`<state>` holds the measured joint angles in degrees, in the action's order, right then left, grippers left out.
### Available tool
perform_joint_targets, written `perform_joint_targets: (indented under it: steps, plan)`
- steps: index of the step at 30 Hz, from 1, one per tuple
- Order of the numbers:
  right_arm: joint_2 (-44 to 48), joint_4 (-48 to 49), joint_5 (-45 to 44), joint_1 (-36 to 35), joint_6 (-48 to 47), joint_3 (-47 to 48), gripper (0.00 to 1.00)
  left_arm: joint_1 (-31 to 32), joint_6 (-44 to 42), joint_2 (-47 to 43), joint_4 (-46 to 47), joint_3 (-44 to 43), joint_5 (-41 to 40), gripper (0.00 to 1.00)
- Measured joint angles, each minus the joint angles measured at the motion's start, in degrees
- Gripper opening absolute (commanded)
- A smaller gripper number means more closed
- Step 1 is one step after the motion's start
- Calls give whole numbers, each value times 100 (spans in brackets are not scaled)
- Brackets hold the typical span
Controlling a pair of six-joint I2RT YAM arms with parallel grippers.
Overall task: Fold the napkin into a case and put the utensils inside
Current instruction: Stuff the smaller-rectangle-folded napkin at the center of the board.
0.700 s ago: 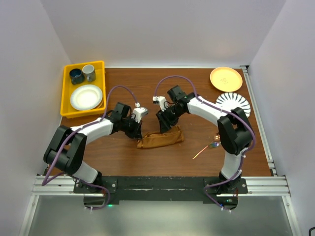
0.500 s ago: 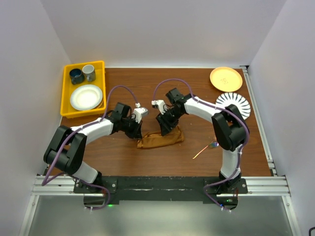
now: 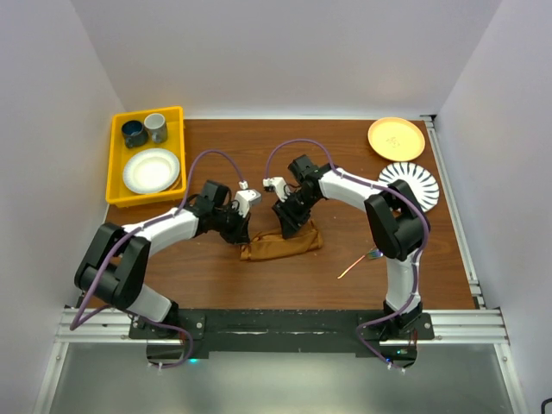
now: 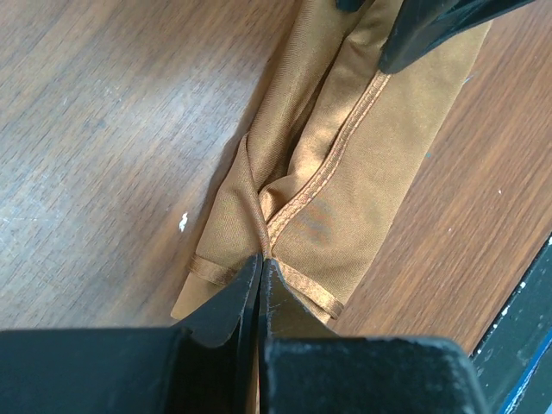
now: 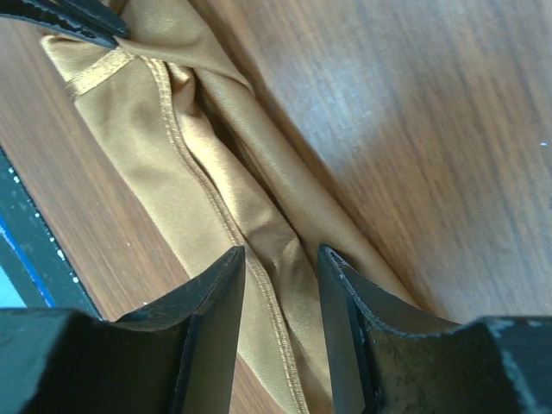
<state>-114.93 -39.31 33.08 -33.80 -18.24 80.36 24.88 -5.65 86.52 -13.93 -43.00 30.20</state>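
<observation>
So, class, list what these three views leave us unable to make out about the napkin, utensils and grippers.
Top view: the utensils are too small to count.
Top view: the arms' wrists cover where fingers meet the napkin.
Right wrist view: whether the right gripper touches the cloth is unclear.
Left wrist view: the left gripper hides the napkin's near end; the top edge cuts off the far end.

A yellow plastic tray (image 3: 113,164) held a round white plate (image 3: 151,170) and two ceramic cups (image 3: 134,133); a round yellow plate (image 3: 396,138) and a striped white plate (image 3: 409,181) lay far right.
</observation>
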Motion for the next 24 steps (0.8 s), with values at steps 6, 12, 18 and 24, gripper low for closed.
perform_joint_targets:
  steps: [6,12,18,24]
  plan:
    - [-4,-98,96,-2,-74,7,34,37,-131,-59,26,72,-35,8]
    - [-155,-101,90,-4,-50,184,27,142,-337,-138,11,79,-63,28]
    - [-308,-98,103,-4,28,203,25,181,-555,-396,7,98,-63,38]
    - [-308,-98,162,-4,164,203,26,184,-1108,-896,-4,101,-52,43]
